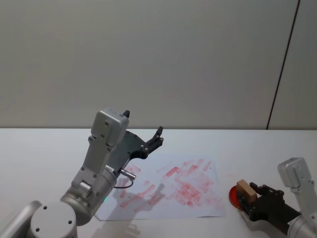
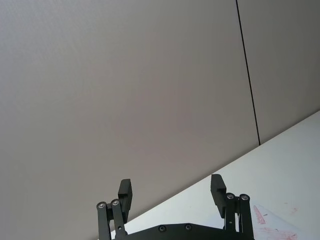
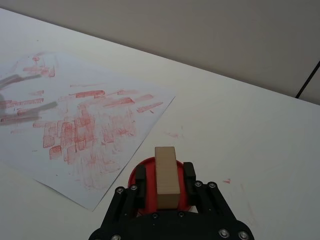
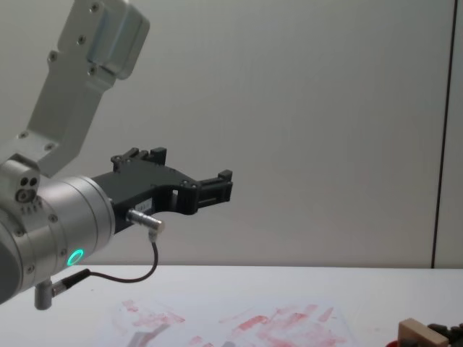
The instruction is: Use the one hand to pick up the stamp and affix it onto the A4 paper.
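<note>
Right gripper (image 3: 167, 175) is open around the upright stamp (image 3: 166, 176), right over the red pad (image 3: 137, 186), just beside the paper's (image 3: 80, 122) right edge. Left gripper (image 2: 171, 196) parked raised above the paper's left part, jaws spread, nothing held.

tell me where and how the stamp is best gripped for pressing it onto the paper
Grip the stamp on its two long side faces, about where the right gripper has its fingers: one finger on each side, block standing upright over the red ink pad. Those faces are flat and parallel, and the inked bottom stays free. Coming from above likely suits the A4 paper best.
</note>
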{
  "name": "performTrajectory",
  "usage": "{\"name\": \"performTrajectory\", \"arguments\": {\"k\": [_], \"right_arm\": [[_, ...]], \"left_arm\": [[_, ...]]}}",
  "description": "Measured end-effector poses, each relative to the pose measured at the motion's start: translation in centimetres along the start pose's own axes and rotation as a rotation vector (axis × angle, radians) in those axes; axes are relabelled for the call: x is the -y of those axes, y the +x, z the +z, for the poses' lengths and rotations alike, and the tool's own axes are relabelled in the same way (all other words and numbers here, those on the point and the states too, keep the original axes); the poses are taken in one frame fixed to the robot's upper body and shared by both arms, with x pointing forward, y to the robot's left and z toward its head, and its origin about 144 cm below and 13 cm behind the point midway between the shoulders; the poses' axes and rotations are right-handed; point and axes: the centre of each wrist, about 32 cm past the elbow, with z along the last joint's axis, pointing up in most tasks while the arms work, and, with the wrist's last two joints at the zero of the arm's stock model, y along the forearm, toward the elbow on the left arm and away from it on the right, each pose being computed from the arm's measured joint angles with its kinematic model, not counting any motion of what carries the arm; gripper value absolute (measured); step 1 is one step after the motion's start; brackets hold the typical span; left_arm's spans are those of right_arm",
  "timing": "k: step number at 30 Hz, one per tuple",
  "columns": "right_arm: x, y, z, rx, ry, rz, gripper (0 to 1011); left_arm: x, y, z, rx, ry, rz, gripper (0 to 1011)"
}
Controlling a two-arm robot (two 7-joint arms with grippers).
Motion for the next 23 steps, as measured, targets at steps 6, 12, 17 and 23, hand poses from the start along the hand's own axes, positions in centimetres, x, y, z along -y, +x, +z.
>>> {"name": "performTrajectory", "arguments": {"k": [6,12,17,23], "right_arm": [[0.0,-0.1,-0.1,-0.007,0.002,-0.001,581],[0.3,-0.2,0.6,-0.016,0.039,-0.002,779],[0.5,-0.3,1.6,-0.02,0.091,-0.008,915],[0.8,-0.5,2.5,-0.022,0.134,-0.015,1001]], "left_arm": [[0.0,0.0,0.0,0.0,0.0,0.0,1002],[0.0,0.0,0.0,0.0,0.0,0.0,1002],[0.0,0.0,0.0,0.0,0.0,0.0,1002],[0.0,0.0,0.0,0.0,0.0,0.0,1002]]}}
